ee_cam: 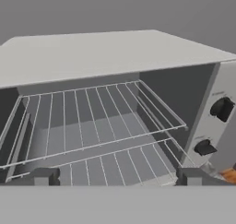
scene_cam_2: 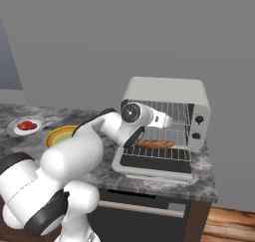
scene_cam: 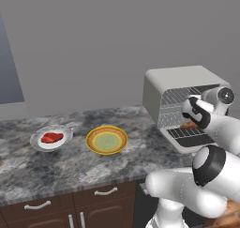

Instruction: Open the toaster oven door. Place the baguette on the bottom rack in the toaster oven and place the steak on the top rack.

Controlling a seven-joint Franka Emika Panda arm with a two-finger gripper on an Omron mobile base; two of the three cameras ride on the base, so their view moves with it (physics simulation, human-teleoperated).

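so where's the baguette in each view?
Left base view: baguette at right, on the bottom rack of the toaster oven, partly behind the arm.
Right base view: right of centre, lying along the bottom rack.
Hand view: an orange bit at the lower right edge may be it; cannot tell.
Shared landmark: the toaster oven's wire racks.

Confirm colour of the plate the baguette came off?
Green centre with a yellow-orange rim; the plate shows best in the left base view.

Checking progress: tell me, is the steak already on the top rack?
No, the steak lies on the white plate on the counter; the top rack is bare.
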